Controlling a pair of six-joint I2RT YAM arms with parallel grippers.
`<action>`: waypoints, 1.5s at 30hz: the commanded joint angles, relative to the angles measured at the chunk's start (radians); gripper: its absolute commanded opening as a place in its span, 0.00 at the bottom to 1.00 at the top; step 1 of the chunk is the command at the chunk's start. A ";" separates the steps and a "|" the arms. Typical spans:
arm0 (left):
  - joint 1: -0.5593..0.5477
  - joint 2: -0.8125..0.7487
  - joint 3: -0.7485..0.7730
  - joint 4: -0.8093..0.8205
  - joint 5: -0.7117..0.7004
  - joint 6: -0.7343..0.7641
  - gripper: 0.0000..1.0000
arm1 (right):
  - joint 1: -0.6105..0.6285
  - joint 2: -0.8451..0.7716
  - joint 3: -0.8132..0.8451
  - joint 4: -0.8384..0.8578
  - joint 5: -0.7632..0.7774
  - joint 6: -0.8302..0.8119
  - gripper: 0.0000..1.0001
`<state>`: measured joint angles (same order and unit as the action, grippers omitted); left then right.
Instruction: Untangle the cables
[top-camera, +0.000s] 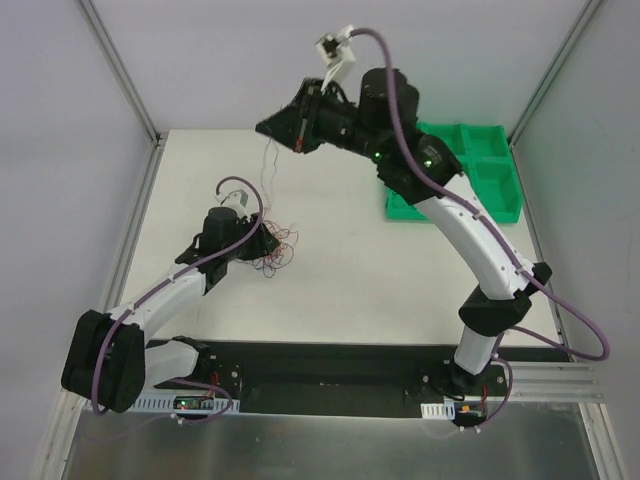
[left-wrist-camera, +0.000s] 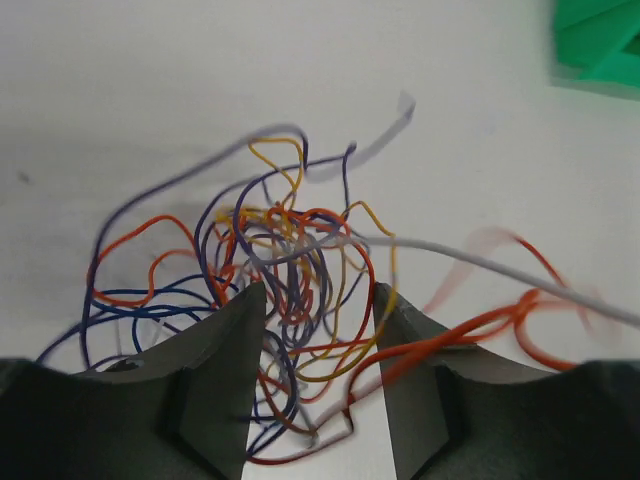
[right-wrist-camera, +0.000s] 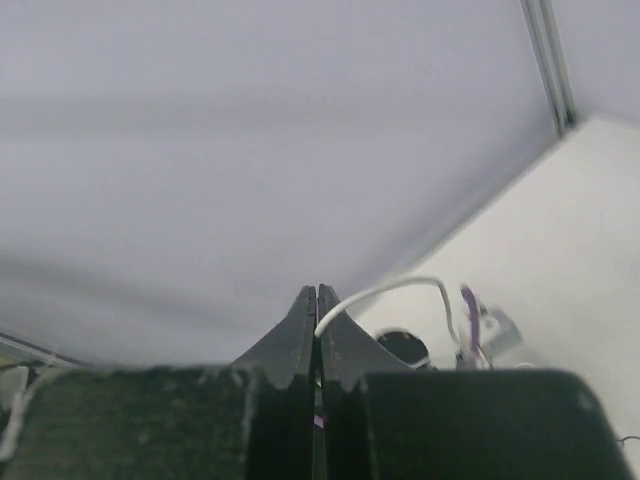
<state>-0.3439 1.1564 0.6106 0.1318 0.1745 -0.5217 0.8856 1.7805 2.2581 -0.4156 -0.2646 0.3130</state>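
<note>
**Right pincer holds one white strand high; left pincer grips the knot.**

The right pincer has its jaws together on the white strand and is raised well above the tabletop at the far side. This looks meant to draw that strand up and out of the cables, and it runs thin and nearly straight down to the knot. The knot is held up off the tabletop left of centre, well apart from the green bin. The left pincer grips it low over the table, the bundle keeping its jaws apart. Orange, red, blue-purple and yellow loops are clamped between its fingers and spill past the tips. It is probably meant to hold the bulk so the pull frees one strand rather than dragging everything. The white strand leaves the knot to the right of those fingers.
</note>
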 joint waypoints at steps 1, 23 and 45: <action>0.051 0.022 -0.086 0.005 -0.073 -0.086 0.44 | 0.000 -0.023 0.205 0.069 0.016 0.001 0.00; 0.098 -0.313 -0.031 -0.127 0.256 -0.020 0.81 | -0.073 -0.630 -0.606 -0.083 0.360 -0.307 0.00; 0.088 -0.247 0.041 -0.087 0.553 -0.032 0.79 | -0.353 -0.715 -0.870 -0.065 0.317 -0.302 0.01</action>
<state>-0.2543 0.9085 0.6147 0.0105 0.6796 -0.5621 0.6048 1.0622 1.2629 -0.5152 0.0639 0.0391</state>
